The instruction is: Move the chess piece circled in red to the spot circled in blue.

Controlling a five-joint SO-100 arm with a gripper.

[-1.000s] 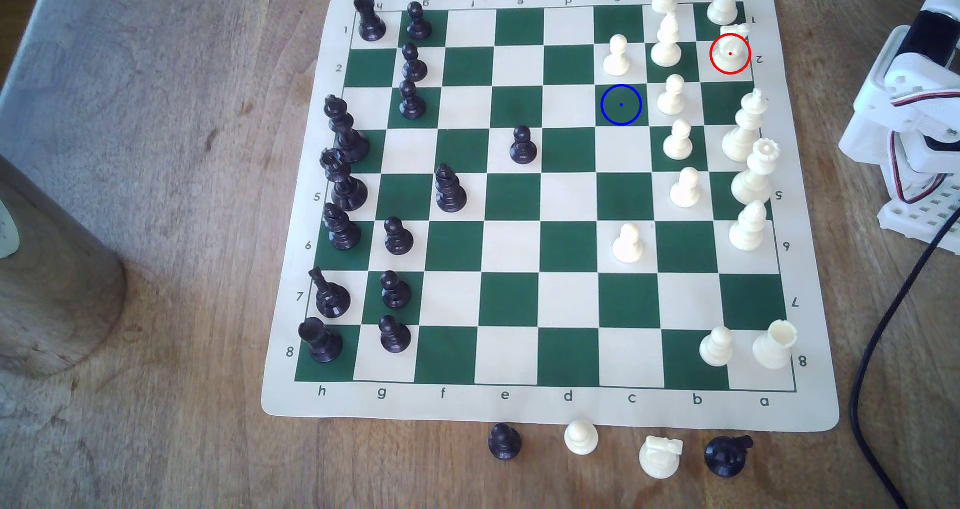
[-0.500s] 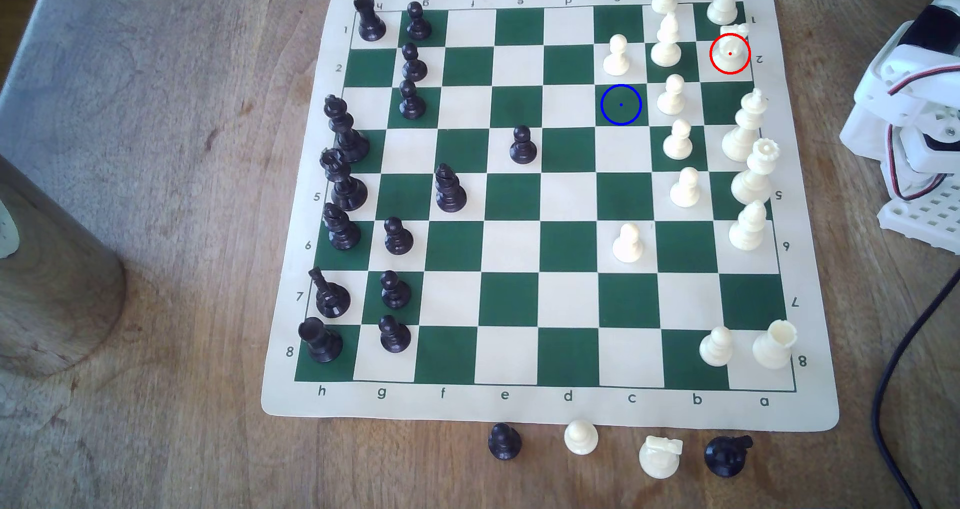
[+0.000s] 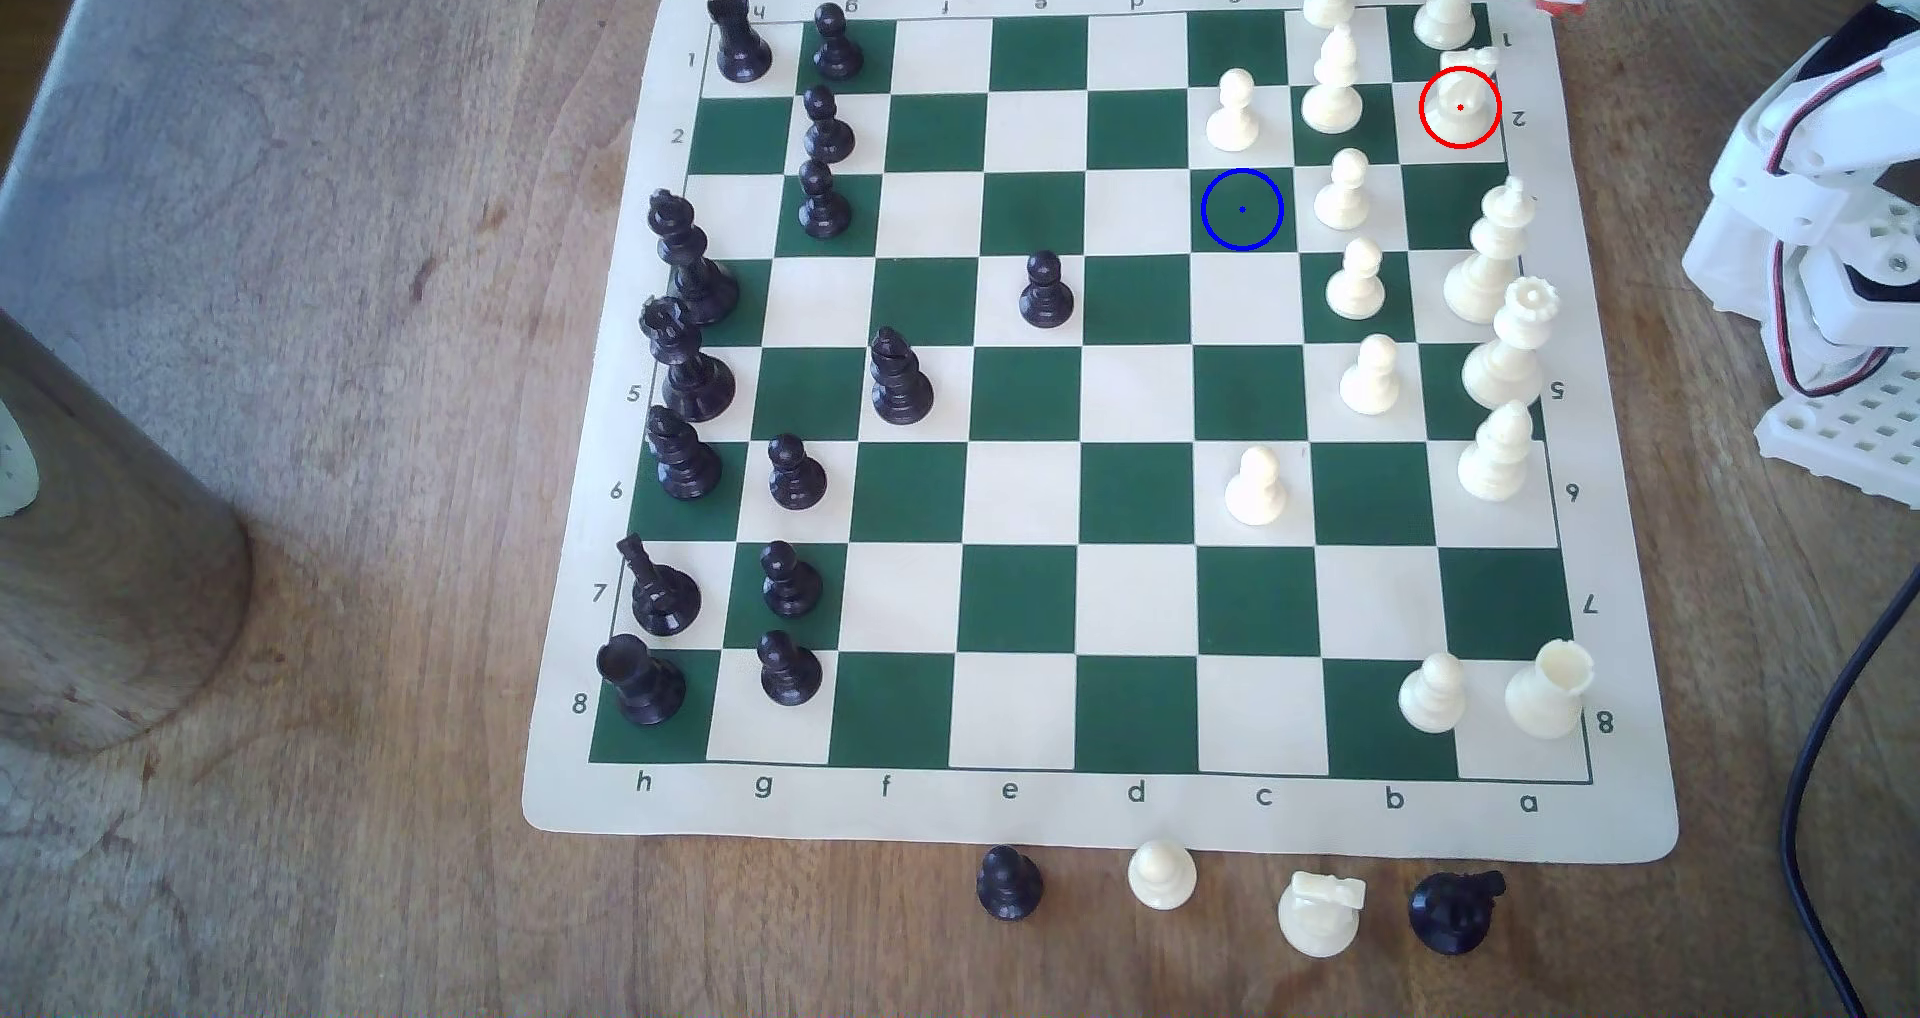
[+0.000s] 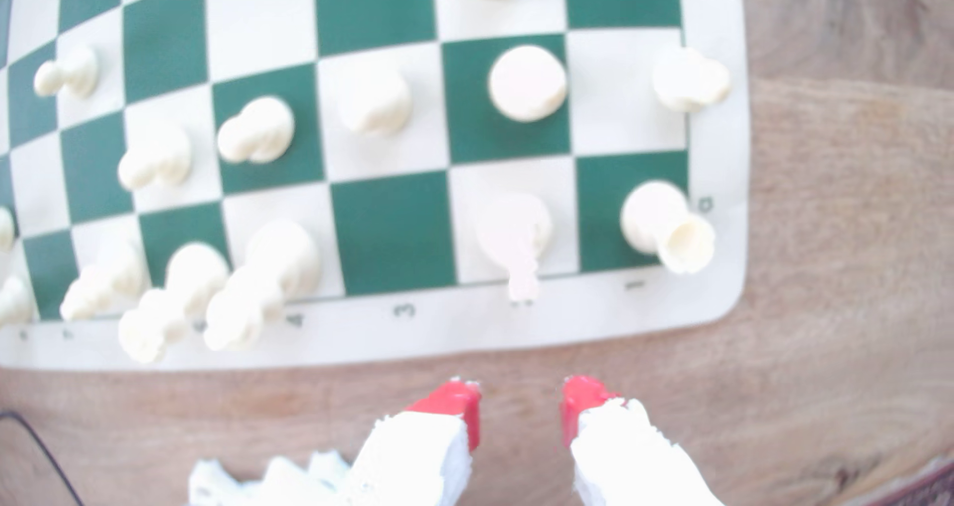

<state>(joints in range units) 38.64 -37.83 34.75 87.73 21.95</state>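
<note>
End effector (image 4: 520, 408) released, red fingertips (image 4: 454, 400) apart above bare wooden surface (image 4: 826, 279), just off the board. Knight (image 3: 1460, 104) upright on red-ringed cream square; blue-ringed green square (image 3: 1242, 210) unoccupied.

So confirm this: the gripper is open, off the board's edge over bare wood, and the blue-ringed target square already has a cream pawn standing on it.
One thing is wrong: the blue-ringed square is empty in the exterior view; the nearest cream pawn stands on the adjoining square. The rest holds: the wrist view shows the gripper open over wood, off the board's edge.
</note>
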